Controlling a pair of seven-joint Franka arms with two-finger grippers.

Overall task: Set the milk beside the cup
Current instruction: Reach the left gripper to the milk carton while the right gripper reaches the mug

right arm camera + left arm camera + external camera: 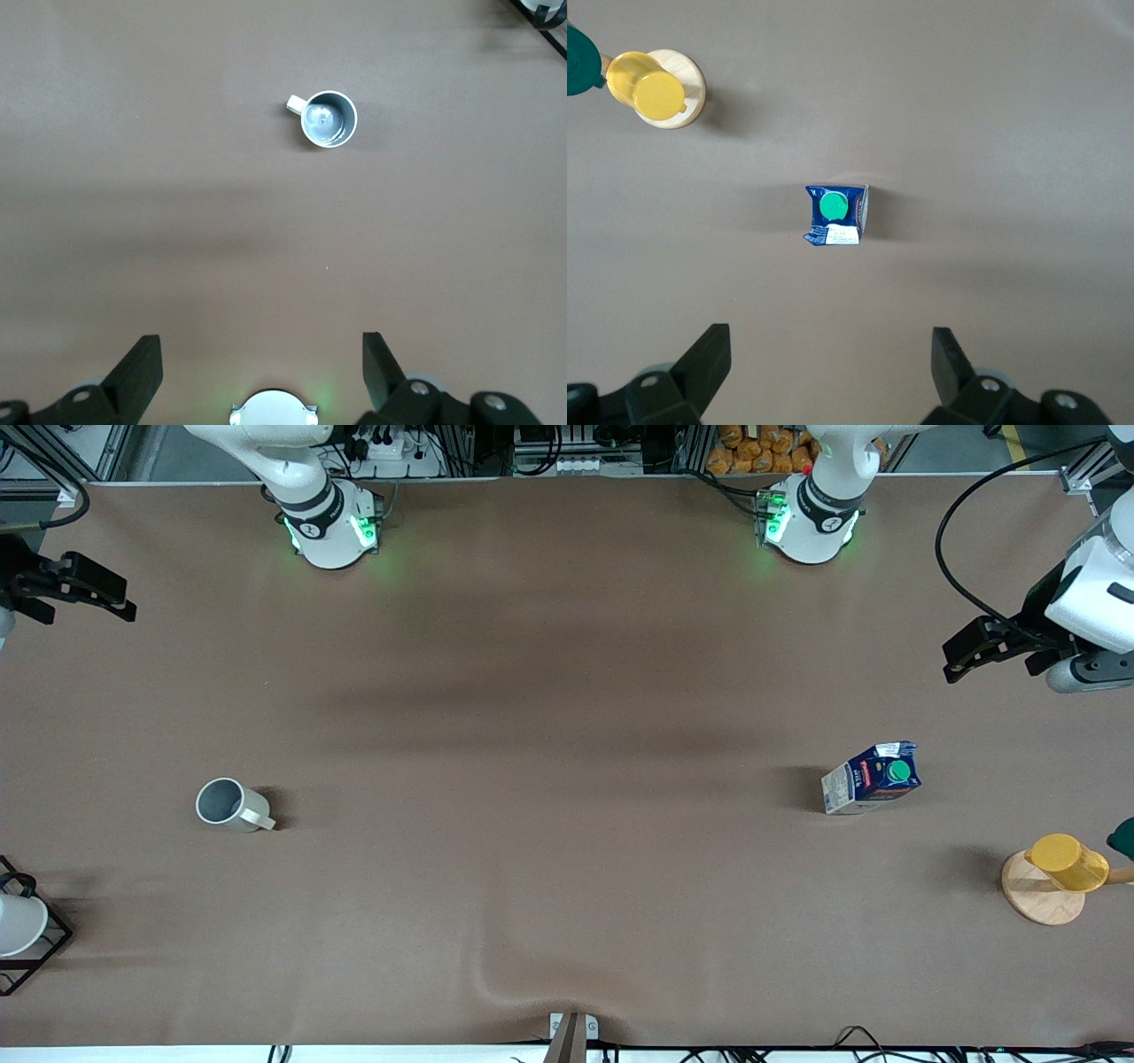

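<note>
- Well, the small dark blue gable-top milk carton stands upright toward the left arm's end, well apart from the off-white cream mug, so I must carry it.
- I hold the left gripper above the carton, fingers spread to straddle it.
- The right gripper waits above bare table, fingers spread, empty.

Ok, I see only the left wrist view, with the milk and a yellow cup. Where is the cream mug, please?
Observer: The cup stands toward the right arm's end of the table, well apart from the milk.
Operator: Is it upright?
Observer: Yes, upright, mouth up, its handle toward the left arm's end.
Operator: And the grippers?
Observer: The right gripper waits open over the table at the cup's end; the left gripper, also open, hangs over the table at the milk's end. Both hold nothing.
</note>
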